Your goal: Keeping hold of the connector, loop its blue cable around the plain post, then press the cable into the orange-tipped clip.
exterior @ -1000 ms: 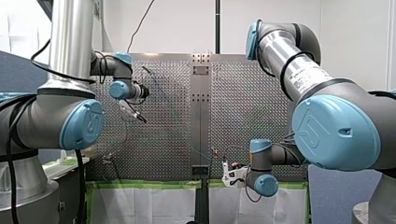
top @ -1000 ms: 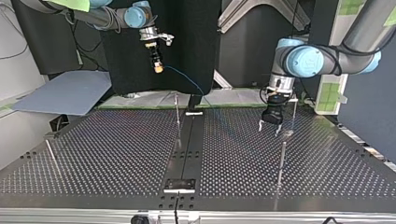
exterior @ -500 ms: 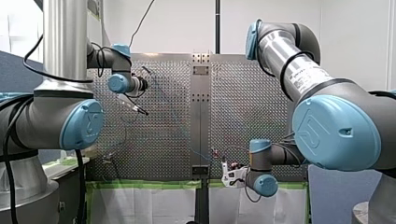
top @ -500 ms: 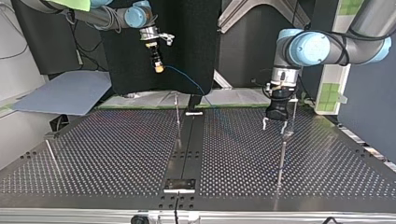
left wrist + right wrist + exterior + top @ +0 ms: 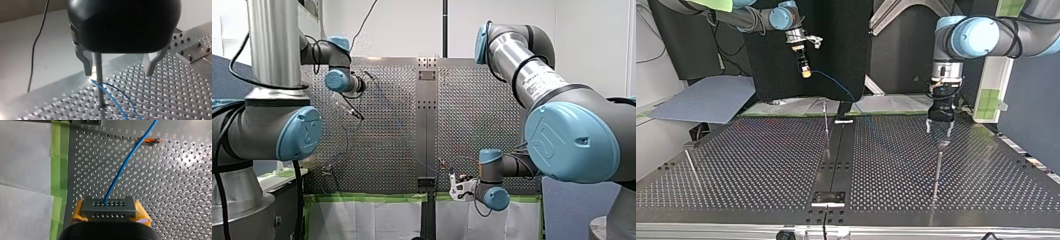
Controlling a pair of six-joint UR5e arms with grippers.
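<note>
Right gripper (image 5: 110, 213) clamped on connector (image 5: 109, 206), yellow pads (image 5: 78, 212) at both its ends; held clear above perforated worktop (image 5: 175, 182); blue cable (image 5: 125, 162) leaves connector's face, runs out past end of orange-tipped clip (image 5: 150, 140); whether seated in clip, cannot tell; left gripper (image 5: 118, 72) open, holding nothing, low over worktop; plain post (image 5: 99, 82) upright, seen between its fingers, close beside one; cable curves past post partway up; looped or not, cannot tell.
</note>
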